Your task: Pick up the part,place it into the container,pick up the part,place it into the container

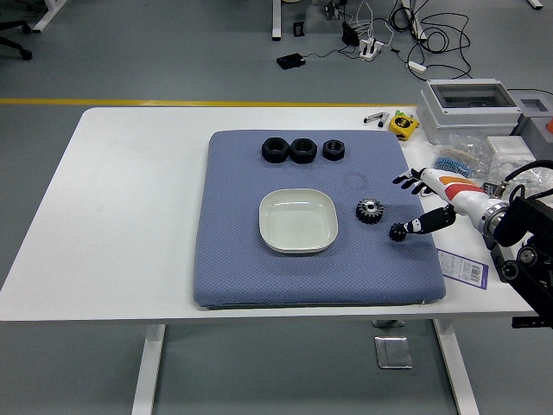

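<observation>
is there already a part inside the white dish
No, the white dish is empty; the gear lies on the blue mat to its right, and three black nuts sit behind it.

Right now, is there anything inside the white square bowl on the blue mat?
Nothing shows inside the white square bowl; its whole floor is visible and bare. The small black gear lies outside it, on the blue mat. What lies beneath the bowl is covered.

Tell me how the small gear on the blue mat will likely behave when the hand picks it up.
The gear looks like rigid metal, so probably stiff and heavy for its size. It lies flat on the blue mat, so it should not roll; set on edge, it might. Its teeth likely give the fingers of the right hand grip.
</observation>
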{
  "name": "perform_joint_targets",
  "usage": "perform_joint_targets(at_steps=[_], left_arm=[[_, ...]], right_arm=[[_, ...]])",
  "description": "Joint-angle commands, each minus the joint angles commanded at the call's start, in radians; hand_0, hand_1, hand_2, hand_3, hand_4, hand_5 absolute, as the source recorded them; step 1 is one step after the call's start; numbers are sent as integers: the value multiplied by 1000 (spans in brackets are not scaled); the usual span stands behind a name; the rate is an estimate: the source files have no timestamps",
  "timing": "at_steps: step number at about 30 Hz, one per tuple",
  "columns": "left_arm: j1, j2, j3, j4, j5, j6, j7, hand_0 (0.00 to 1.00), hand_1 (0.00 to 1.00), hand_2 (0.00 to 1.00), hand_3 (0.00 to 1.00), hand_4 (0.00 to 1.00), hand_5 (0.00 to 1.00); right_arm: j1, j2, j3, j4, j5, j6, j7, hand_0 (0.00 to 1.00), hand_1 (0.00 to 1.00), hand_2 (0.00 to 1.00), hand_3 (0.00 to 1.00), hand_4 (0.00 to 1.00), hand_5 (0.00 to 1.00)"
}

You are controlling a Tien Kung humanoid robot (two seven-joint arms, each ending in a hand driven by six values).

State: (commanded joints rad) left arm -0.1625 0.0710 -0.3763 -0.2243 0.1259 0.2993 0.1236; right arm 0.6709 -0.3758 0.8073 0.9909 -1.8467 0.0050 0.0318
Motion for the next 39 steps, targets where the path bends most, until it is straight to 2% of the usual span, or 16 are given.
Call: perform_joint_targets(at_steps=[7, 8, 9, 13, 14, 19, 20, 39], left_arm=[[-1, 1, 4, 0, -7, 1, -2, 534, 555, 656, 593, 585, 559], [0, 1, 3, 0, -7, 1, -2, 530, 555, 656, 594, 585, 558], [0, 1, 3, 0, -6, 1, -2, 530, 555, 656, 594, 585, 558], [0, 0, 3, 0, -5, 1, -1, 530, 555, 656, 594, 585, 558], [0, 0, 3, 0, -6, 1, -1, 532, 555, 657, 593, 585, 557], [0, 0, 3, 0, -5, 1, -1, 532, 555, 657, 593, 585, 557], [0, 0, 3, 0, -5, 1, 0, 533, 554, 657, 595, 586, 557], [-5, 1, 6, -2, -6, 1, -1, 531, 549, 656, 594, 587, 558]], right_arm=[[11, 8, -54, -18, -8, 10, 0, 644, 609, 677, 734, 998, 213], [12, 10, -58, -20, -5, 10, 0, 637, 604, 668, 685, 998, 240], [12, 11, -63, -23, 6, 11, -1, 637, 604, 668, 685, 998, 240], [13, 18, -80, -36, 20, -1, 7, 637, 604, 668, 685, 998, 240], [15, 19, -86, -43, 21, -6, 8, 637, 602, 665, 607, 984, 247], [25, 18, -112, -68, 28, -21, 9, 637, 602, 665, 607, 984, 247], [27, 18, -116, -71, 29, -23, 9, 619, 595, 657, 556, 949, 267], [68, 41, -178, -152, 86, -62, -8, 580, 578, 631, 552, 915, 306]])
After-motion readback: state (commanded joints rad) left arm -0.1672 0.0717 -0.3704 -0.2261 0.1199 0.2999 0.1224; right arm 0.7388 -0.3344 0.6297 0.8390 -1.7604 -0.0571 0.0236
